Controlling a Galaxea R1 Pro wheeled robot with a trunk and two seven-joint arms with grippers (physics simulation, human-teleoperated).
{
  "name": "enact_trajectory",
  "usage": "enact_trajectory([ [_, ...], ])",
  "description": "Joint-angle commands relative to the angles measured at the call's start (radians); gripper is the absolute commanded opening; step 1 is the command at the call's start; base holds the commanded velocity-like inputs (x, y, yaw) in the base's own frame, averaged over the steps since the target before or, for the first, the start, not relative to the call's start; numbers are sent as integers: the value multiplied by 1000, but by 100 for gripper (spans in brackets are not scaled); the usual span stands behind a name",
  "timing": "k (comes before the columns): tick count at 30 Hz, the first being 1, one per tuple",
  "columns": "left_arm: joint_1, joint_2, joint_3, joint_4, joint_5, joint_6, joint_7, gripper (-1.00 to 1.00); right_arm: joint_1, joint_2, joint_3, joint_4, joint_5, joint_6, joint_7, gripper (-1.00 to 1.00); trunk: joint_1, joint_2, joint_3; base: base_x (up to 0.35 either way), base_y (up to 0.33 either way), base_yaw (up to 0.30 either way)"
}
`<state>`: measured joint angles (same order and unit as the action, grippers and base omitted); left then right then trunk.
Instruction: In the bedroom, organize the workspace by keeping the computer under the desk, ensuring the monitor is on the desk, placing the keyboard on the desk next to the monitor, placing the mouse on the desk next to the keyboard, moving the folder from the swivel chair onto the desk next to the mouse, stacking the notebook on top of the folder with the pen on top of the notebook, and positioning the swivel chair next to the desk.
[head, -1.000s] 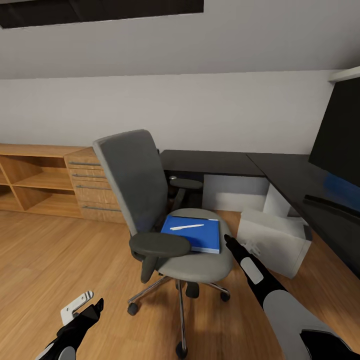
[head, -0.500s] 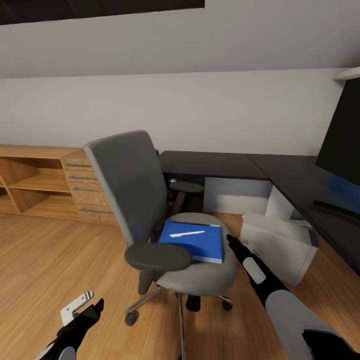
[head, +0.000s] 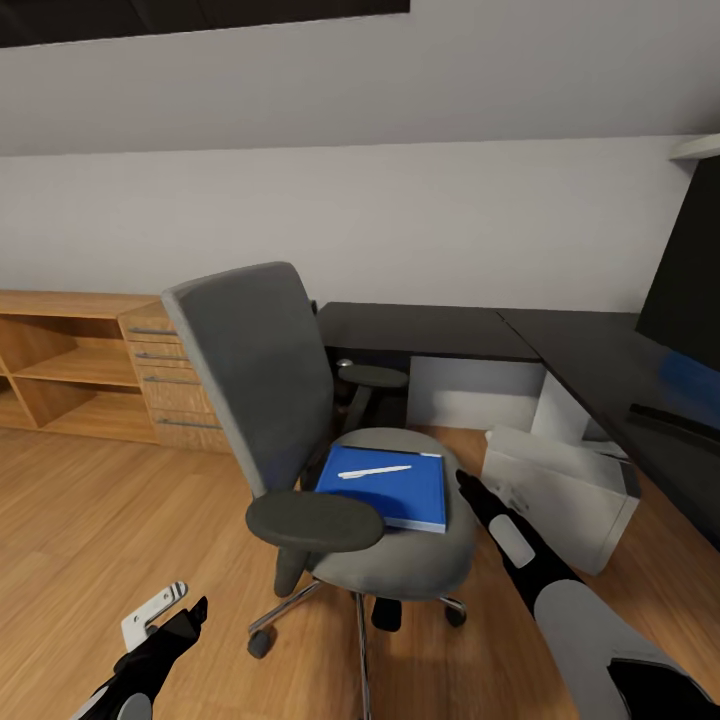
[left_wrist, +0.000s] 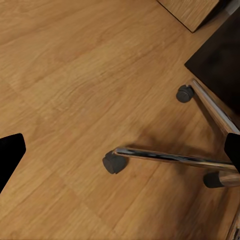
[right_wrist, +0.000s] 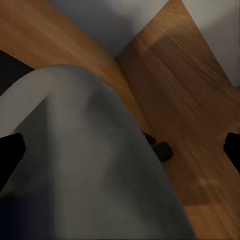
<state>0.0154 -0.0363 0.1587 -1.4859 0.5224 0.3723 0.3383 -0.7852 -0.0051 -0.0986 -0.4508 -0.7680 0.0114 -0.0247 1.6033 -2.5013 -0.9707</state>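
The swivel chair (head: 255, 370) stands on the wood floor in front of the desk (head: 430, 330). On its grey seat lies the blue notebook (head: 385, 490), and the white pen (head: 375, 471) rests on top of it. The folder is hidden. The computer (head: 560, 495) sits on the floor by the desk's white leg. The monitor (head: 690, 280) rises at the right edge. My right gripper (head: 466, 484) is open beside the seat's right rim, and its wrist view looks over the seat (right_wrist: 85, 165). My left gripper (head: 185, 612) hangs open low over the floor, facing the chair's chrome base (left_wrist: 170, 159).
A light wooden dresser (head: 165, 380) with open shelves stands against the back wall on the left. A slim black bar (head: 670, 420) lies on the desk below the monitor; I cannot tell what it is. Open floor lies to the left of the chair.
The view has shifted a little closer. The chair has not moved relative to the desk. Both arms hold the same pose.
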Motion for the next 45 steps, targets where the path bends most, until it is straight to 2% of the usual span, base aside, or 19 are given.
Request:
enact_trajectory([
  [1, 0, -1, 1, -2, 10, 3, 5, 100, 0, -1, 1, -1, -11, 4, -3, 100, 0, 0, -1, 2, 0, 0],
  [5, 0, -1, 1, -2, 10, 3, 5, 100, 0, -9, -11, 1, -11, 73, -3, 100, 0, 0, -1, 0, 0, 0],
  [10, 0, -1, 1, -2, 10, 3, 5, 100, 0, -10, -32, 1, -11, 95, -3, 100, 0, 0, -1, 0, 0, 0],
  [29, 0, -1, 2, -2, 8, 3, 5, 100, 0, -5, -41, -5, -11, 99, 1, 100, 0, 0, -1, 0, 0, 23],
  [45, 0, -1, 2, -2, 8, 3, 5, 100, 0, -4, -42, -5, -11, 97, 2, 100, 0, 0, -1, 0, 0, 250],
])
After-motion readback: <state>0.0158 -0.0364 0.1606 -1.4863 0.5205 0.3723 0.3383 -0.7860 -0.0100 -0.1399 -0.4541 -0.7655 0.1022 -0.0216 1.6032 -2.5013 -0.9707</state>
